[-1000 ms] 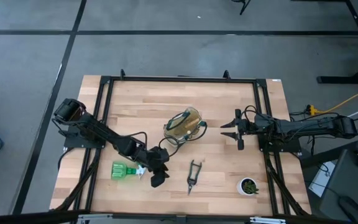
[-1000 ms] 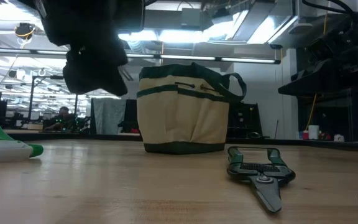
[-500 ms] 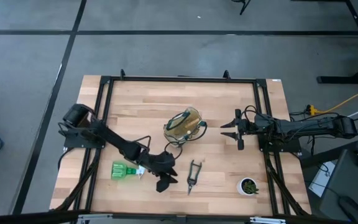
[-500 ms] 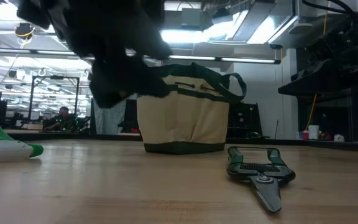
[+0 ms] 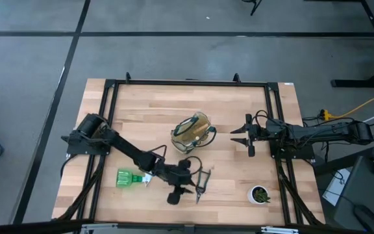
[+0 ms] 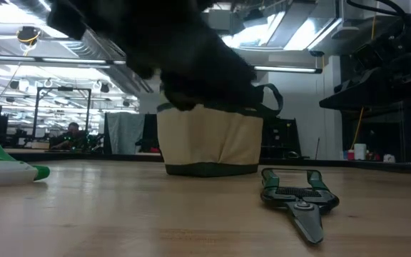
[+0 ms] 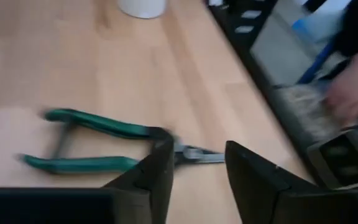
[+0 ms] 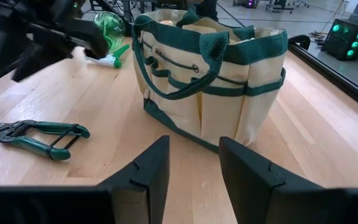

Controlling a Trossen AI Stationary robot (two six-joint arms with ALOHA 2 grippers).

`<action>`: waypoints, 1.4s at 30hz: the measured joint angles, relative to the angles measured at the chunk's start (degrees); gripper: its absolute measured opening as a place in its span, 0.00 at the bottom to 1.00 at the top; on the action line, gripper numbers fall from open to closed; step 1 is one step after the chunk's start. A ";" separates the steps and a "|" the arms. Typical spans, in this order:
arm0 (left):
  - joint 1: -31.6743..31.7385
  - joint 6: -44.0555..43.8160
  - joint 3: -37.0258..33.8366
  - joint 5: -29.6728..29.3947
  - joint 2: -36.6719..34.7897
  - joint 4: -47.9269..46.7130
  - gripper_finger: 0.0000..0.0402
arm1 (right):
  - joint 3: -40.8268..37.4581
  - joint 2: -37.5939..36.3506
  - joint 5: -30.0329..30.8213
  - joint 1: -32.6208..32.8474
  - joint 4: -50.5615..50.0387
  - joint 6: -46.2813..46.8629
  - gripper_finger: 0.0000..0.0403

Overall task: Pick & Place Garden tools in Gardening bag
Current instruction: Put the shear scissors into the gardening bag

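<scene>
Hovering left claw point(image 5: 188, 184) over shears point(image 5: 202, 182), unlabelled

Left gripper point(image 6: 191, 78) blurred in low view

No words, labels, brand marks or numbers can be read anywhere in these pictures. The bag point(image 8: 210, 74), the shears point(image 6: 298, 200) and the spray bottle point(image 5: 130, 177) show no lettering that can be made out. The room behind the table shows no legible sign either.
</scene>
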 joint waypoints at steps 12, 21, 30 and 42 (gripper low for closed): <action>6.52 14.69 7.36 1.19 1.29 -11.63 0.06 | 0.00 0.01 0.00 0.00 -0.03 0.00 0.36; 6.95 16.45 11.85 -5.72 1.31 -19.58 0.01 | 0.00 -0.01 -0.01 0.00 -0.02 0.00 0.36; 7.21 17.40 16.25 -9.77 1.31 -19.52 0.00 | 0.00 0.01 0.00 -0.01 0.00 -0.01 0.36; 3.02 17.86 18.80 -11.34 1.78 -16.78 0.01 | 0.00 0.00 0.00 -0.01 0.00 -0.01 0.36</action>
